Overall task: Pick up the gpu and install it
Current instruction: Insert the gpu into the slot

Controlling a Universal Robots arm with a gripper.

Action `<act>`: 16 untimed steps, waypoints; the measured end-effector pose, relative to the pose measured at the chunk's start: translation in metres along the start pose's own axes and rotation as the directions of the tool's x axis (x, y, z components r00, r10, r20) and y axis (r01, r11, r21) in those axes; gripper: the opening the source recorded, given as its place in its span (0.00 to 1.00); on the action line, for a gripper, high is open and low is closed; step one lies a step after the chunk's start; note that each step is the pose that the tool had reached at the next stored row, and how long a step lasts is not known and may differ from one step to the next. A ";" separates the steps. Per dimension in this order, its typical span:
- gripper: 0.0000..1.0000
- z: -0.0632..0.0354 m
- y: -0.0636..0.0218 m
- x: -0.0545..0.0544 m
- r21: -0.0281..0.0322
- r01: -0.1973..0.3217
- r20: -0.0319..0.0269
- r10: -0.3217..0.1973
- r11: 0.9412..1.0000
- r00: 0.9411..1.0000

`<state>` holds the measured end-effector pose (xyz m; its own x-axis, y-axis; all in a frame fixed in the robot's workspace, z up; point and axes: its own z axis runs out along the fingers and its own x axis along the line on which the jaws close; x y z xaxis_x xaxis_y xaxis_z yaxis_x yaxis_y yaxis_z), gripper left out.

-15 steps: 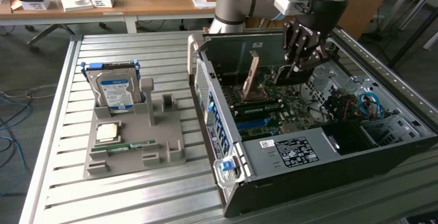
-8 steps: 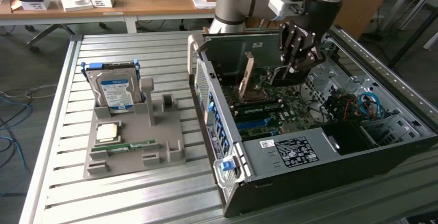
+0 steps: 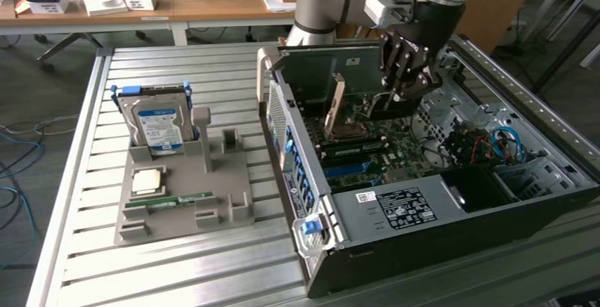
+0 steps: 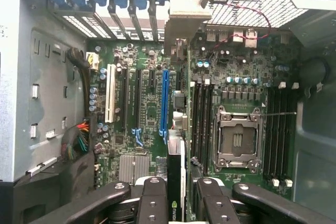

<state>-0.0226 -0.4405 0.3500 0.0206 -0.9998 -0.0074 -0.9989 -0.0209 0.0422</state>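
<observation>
Wrist view is showing the gpu (image 4: 176, 171) standing edge-on between the jaws, which are clamping its flat faces. Its pale bracket is pointing ahead of the gripper (image 4: 180, 203), toward the rear openings of the computer case (image 3: 403, 205). Below the jaws the motherboard (image 4: 241, 72) is lying flat, with its long blue slot (image 4: 164, 103) just beside the card's line. That is probably why the card is being held edge-down.
</observation>
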 end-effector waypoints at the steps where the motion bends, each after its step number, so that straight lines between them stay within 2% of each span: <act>1: 0.27 0.0014 0.0001 0.000 0.001 0.000 0.000 0.000 1.000 1.000; 3: 0.27 0.0036 0.0005 0.000 0.007 0.000 0.000 0.000 1.000 1.000; 8: 0.27 0.0079 0.0024 0.000 0.032 0.000 0.001 0.000 0.999 1.000; 9: 0.27 0.0083 0.0024 0.000 0.034 0.000 0.001 0.000 0.999 1.000; 16: 0.27 0.0151 0.0041 0.000 0.034 0.000 0.001 0.000 0.999 1.000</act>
<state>-0.0273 -0.4405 0.3351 0.0206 -0.9998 -0.0081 -0.9998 -0.0207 0.0084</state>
